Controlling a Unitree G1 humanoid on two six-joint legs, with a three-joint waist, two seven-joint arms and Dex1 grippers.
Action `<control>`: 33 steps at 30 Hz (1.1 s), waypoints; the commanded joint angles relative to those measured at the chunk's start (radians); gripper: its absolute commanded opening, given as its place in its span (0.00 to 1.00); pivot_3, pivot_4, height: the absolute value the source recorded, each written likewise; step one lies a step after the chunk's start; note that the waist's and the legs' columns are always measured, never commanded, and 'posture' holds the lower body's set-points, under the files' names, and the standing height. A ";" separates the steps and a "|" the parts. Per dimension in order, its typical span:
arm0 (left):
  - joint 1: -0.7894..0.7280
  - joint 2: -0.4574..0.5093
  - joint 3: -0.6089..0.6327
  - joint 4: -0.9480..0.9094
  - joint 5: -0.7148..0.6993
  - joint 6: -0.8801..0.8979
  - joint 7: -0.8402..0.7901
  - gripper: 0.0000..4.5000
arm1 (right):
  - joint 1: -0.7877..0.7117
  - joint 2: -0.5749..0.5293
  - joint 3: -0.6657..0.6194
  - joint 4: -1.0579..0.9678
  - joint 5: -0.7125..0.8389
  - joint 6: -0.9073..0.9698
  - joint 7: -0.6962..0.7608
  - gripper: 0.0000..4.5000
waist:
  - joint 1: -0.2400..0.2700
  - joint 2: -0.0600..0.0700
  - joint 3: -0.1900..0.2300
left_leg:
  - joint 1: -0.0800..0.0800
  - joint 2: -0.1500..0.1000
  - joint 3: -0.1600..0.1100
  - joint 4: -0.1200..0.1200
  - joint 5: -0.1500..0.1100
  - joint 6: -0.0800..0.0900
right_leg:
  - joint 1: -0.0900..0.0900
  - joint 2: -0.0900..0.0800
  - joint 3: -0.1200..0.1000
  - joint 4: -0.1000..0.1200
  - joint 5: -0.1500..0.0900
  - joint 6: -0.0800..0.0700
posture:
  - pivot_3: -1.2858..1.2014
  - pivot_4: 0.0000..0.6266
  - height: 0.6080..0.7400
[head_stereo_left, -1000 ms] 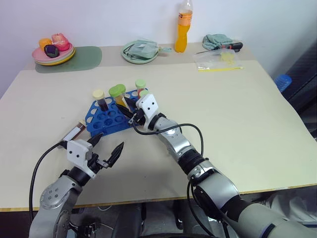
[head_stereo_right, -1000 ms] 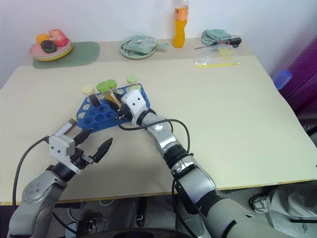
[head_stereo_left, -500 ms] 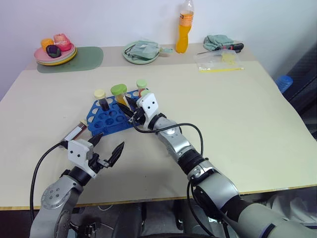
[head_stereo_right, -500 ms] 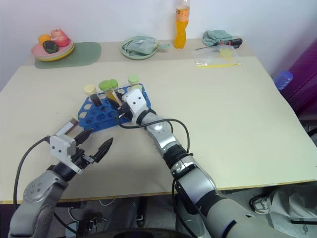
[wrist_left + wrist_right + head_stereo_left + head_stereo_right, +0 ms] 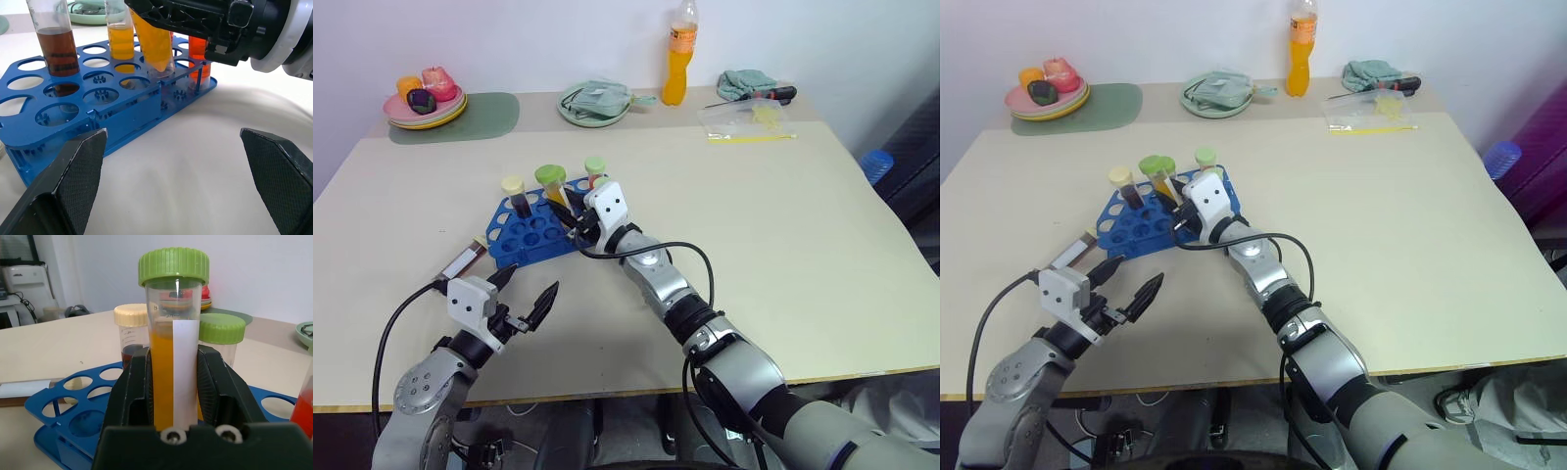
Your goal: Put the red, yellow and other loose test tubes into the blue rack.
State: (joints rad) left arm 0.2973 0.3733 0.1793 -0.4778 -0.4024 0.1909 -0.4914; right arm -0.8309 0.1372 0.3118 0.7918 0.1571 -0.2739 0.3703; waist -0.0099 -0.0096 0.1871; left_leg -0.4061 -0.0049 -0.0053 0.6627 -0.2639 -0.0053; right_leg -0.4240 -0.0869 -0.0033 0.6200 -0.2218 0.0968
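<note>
Right gripper (image 5: 173, 382) clamps the yellow tube (image 5: 173, 357), tilted above the blue rack (image 5: 98, 105); straighten it before lowering. Left gripper (image 5: 524, 289) gapes, empty.

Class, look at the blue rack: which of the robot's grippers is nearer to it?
Right. The right gripper is over the blue rack, shut on a yellow tube. The left gripper hovers open over the table, short of it.
</note>
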 commanded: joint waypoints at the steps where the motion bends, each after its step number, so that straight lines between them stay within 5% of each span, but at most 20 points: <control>1: -0.009 0.005 0.001 -0.047 -0.002 0.002 0.007 1.00 | -0.009 0.169 0.000 0.026 -0.021 -0.007 -0.024 0.17 | -0.001 0.000 0.000 | 0.000 0.000 0.000 0.000 0.000 0.000 | 0.000 0.000 0.000 0.000 0.000 0.000 | 0.52 0.24 1.00; 17: -0.008 0.001 0.012 -0.013 0.000 -0.019 -0.014 1.00 | 0.043 0.112 0.028 0.008 -0.018 0.062 0.093 0.17 | -0.012 0.001 0.000 | 0.000 0.001 0.001 -0.001 0.000 0.000 | -0.001 0.002 0.000 0.000 0.000 0.000 | 0.52 0.24 1.00; 25: -0.002 0.014 0.052 -0.041 0.002 0.022 0.042 1.00 | 0.056 0.076 0.043 -0.159 -0.053 -0.009 0.115 1.00 | -0.012 0.001 0.001 | -0.003 0.001 0.001 -0.003 0.000 0.000 | -0.005 0.001 0.000 0.000 0.000 0.000 | 0.52 0.24 1.00; 33: -0.059 0.259 0.329 -0.143 -0.261 0.403 0.066 1.00 | 0.138 -0.105 0.076 -0.605 -0.033 0.281 0.265 1.00 | -0.007 0.000 0.001 | -0.003 0.002 -0.001 -0.003 0.000 0.000 | -0.004 0.002 0.000 0.000 0.000 0.000 | 0.52 0.24 1.00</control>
State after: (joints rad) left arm 0.2519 0.5857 0.4207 -0.5762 -0.5828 0.4981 -0.4319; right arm -0.7009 0.0611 0.3982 0.2986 0.1161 -0.0497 0.6042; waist -0.0170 -0.0094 0.1876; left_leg -0.4085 -0.0034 -0.0056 0.6595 -0.2640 -0.0052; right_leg -0.4281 -0.0846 -0.0032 0.6194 -0.2218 0.0970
